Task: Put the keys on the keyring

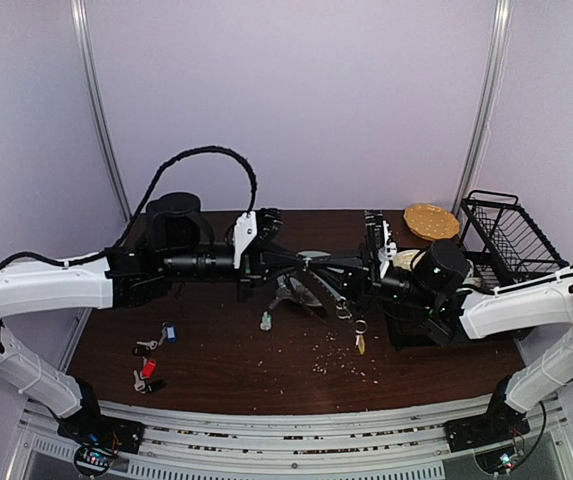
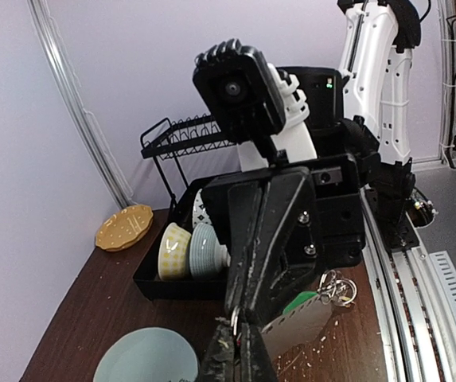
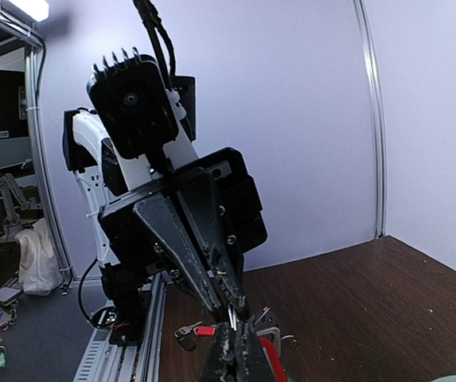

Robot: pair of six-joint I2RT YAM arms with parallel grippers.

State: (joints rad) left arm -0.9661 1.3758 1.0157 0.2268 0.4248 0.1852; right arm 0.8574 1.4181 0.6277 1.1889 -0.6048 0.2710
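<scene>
Dark brown table (image 1: 228, 372), black rack (image 1: 514, 238), yellow dotted plate (image 1: 431, 221), red key tag (image 1: 149, 367), blue key tag (image 1: 170, 333)

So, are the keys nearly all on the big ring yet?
About halfway, it seems. Done: the green-tagged key and the yellow-tagged key look to hang from the big thin grey metal keyring. In hand: the left gripper and right gripper both pinch that ring, shut. Left: the blue-tagged key and red-tagged key lie on the brown table.

left arm (image 1: 56, 283) and right arm (image 1: 511, 308) barring mid-table, dish rack (image 1: 511, 235) crowding right rear, open tabletop (image 1: 256, 385) along front, keys (image 1: 146, 347) lying front-left
</scene>
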